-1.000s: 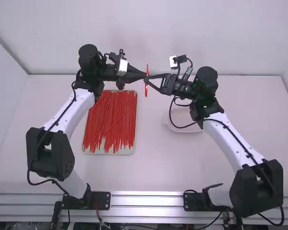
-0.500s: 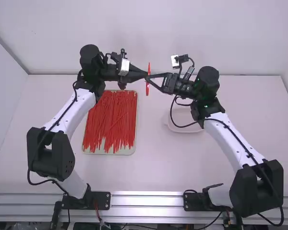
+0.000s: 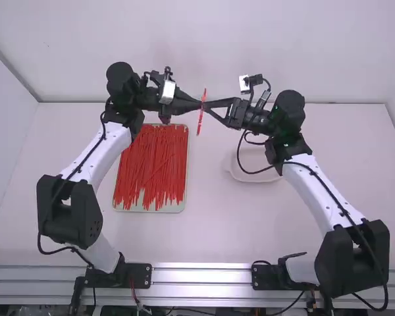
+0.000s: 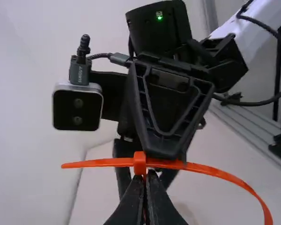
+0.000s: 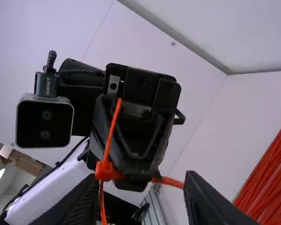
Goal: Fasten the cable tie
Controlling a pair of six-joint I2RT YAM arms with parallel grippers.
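A red cable tie hangs in the air above the back of the table, slightly slanted. My left gripper comes in from the left and is shut on the tie's head; the strap runs out to both sides. My right gripper meets it tip to tip from the right. In the right wrist view its own fingers stand apart on either side of the tie, so my right gripper is open. One strap end reaches the inner edge of that finger.
A flat tray under the left arm holds a pile of several loose red cable ties. A white dish lies on the table below the right arm. The back wall is close behind both grippers.
The tie has tipped from upright to a slant and risen slightly. The right arm has drawn back a little to the right; the left gripper keeps hold.
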